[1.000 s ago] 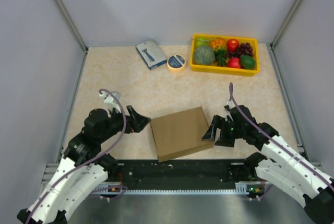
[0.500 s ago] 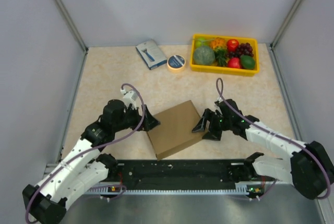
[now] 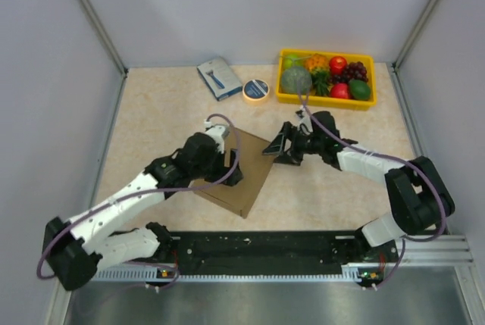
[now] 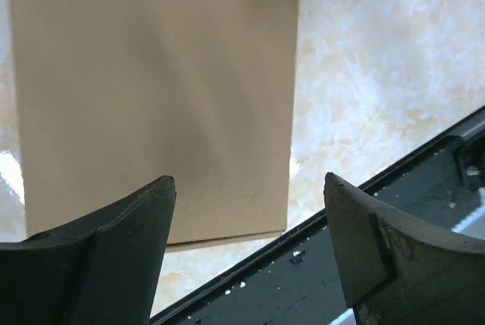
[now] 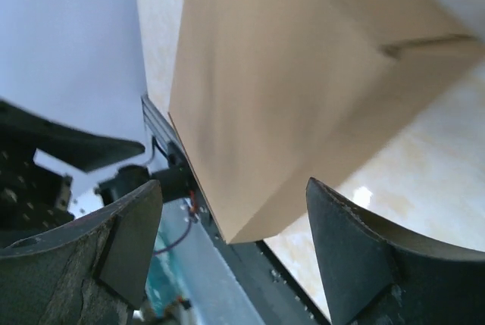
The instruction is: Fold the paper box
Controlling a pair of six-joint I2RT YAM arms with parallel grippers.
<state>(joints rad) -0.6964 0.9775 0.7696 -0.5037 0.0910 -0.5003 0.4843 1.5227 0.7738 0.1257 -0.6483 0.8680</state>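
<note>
Left gripper [image 3: 231, 172]: fingers spread, holding nothing, over the paper box's left half.
Paper box [image 3: 248, 189]: brown carton, lying cornerwise on the surface [image 3: 163, 120], near centre.
Right gripper [image 3: 276, 151]: fingers spread, empty, at the box's far-right corner.
Far edge: blue-grey packet [image 3: 219, 77], tape roll [image 3: 256, 90], yellow fruit tray [image 3: 318, 101].

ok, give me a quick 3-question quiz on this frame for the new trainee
1. True or false: the right gripper is shut on the paper box.
2. What lies between the blue-grey packet and the yellow tray? A) a mug B) a tape roll C) scissors
3. In the top view, which arm reaches over the paper box?

Key
1. False: the right wrist view shows its jaws apart, with the box beyond them.
2. B
3. The left arm.
</note>
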